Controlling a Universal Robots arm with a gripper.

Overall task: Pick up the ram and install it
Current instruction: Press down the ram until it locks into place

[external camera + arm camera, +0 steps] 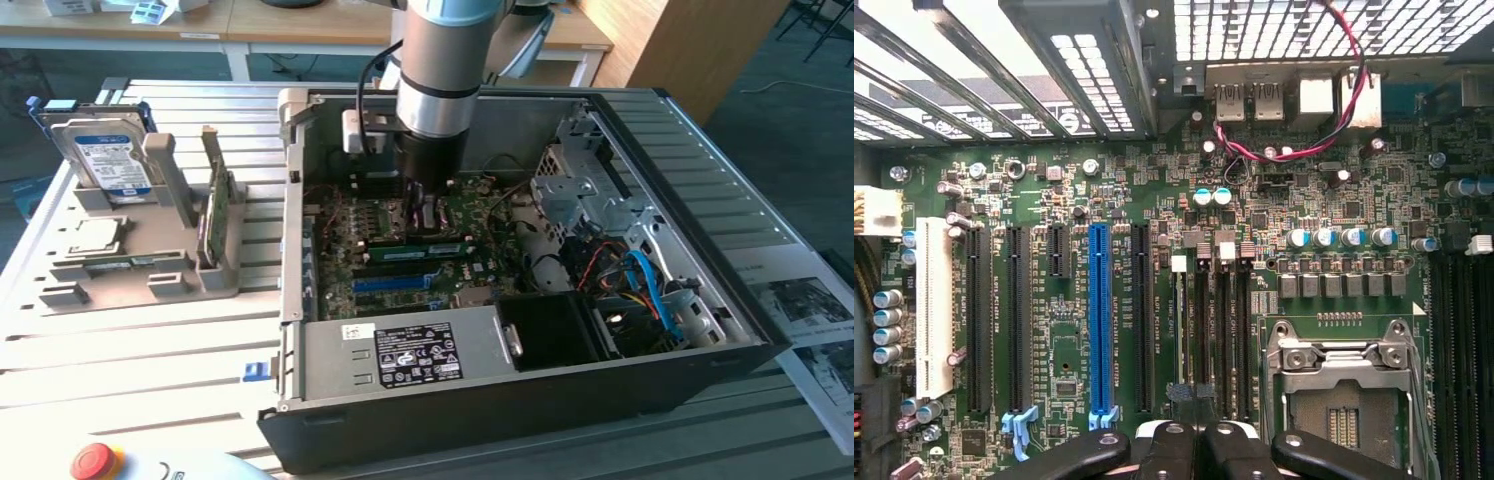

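My gripper clenched, empty, over motherboard memory slots. One ram seated; second stick upright in holder beside case.

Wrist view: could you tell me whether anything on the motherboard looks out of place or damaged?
Nothing looks damaged or spilled. The CPU socket appears empty, and a red-and-black wire loops loosely over the motherboard by the rear ports.

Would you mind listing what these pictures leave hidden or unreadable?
- Exterior view: the gripper's fingertips, hidden behind the arm reaching into the computer case.
- Wrist view: whether the gripper holds a ram stick, cut off by the picture's edge.
- Exterior view: text on the hard drive label, too small.
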